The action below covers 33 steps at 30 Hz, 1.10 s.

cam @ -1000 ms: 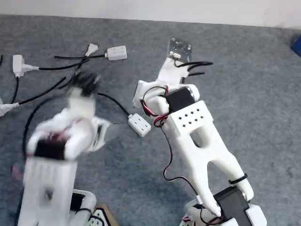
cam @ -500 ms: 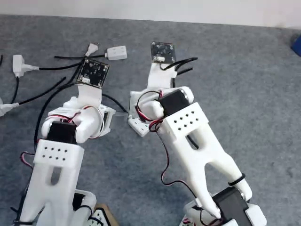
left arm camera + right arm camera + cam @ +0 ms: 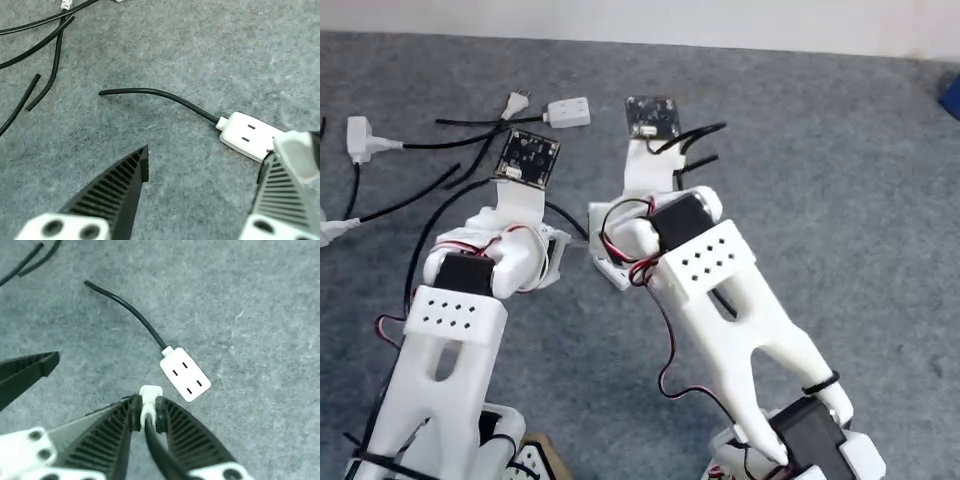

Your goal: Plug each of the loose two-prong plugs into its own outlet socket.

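The grey desk point(image 3: 860, 170) carries everything I'm working with. My right arm point(image 3: 720, 270) and left arm point(image 3: 460, 300) lean in side by side toward its middle. The left claw point(image 3: 205, 160) is released, its fingers spread wide over bare desk, with one finger just beside the near socket point(image 3: 247, 136). The right claw point(image 3: 148, 402) is clenched on a white plug point(image 3: 149, 391), whose black lead runs back between the fingers. I see that plug close to the near socket but apart from it, off one long side. The near socket lies flat on the desk with its slots facing up, and its cord point(image 3: 125, 305) curves away to a cut end. At the far side of the desk lies a far socket point(image 3: 568, 112), with a loose plug point(image 3: 515, 103) just beside it.
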Available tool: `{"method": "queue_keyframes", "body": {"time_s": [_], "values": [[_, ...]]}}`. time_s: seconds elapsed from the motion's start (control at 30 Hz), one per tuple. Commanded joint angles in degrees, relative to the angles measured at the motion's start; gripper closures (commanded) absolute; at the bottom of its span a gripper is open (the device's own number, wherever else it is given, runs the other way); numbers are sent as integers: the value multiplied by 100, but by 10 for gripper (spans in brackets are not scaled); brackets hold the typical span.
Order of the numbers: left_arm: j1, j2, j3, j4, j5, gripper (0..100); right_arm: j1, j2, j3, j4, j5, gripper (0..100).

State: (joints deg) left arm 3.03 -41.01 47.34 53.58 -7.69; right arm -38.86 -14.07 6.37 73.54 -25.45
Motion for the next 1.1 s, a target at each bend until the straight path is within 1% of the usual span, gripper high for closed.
{"method": "queue_keyframes", "body": {"time_s": [0.0, 0.17, 0.23, 0.3, 0.47, 0.53, 0.6, 0.7, 0.83, 1.07], "values": [[154, 4, 13, -176, -9, 646, -119, -286, -637, 312, -176, 993], [224, 4, 22, -176, -9, 646, -119, -286, -1015, 892, -202, 993], [224, -4, 22, -176, -9, 646, -92, -277, -1007, 963, -202, 993], [224, -40, 22, -141, -9, 646, -13, -224, -998, 848, -202, 993], [330, -48, 13, 176, -9, 646, 532, -224, -813, 4, -273, 993], [374, -48, -4, 185, -9, 646, 620, -224, -664, -198, -484, 993], [382, -48, -4, 185, -9, 646, 637, -224, -497, -295, -492, 993], [391, -48, -4, 167, -9, 646, 611, -233, -338, -312, -554, 993], [391, -40, -4, 158, -9, 646, 549, -268, -365, -84, -1046, 993], [365, -4, 31, 53, -9, 646, 22, -277, -391, 523, -1073, 993]]}}
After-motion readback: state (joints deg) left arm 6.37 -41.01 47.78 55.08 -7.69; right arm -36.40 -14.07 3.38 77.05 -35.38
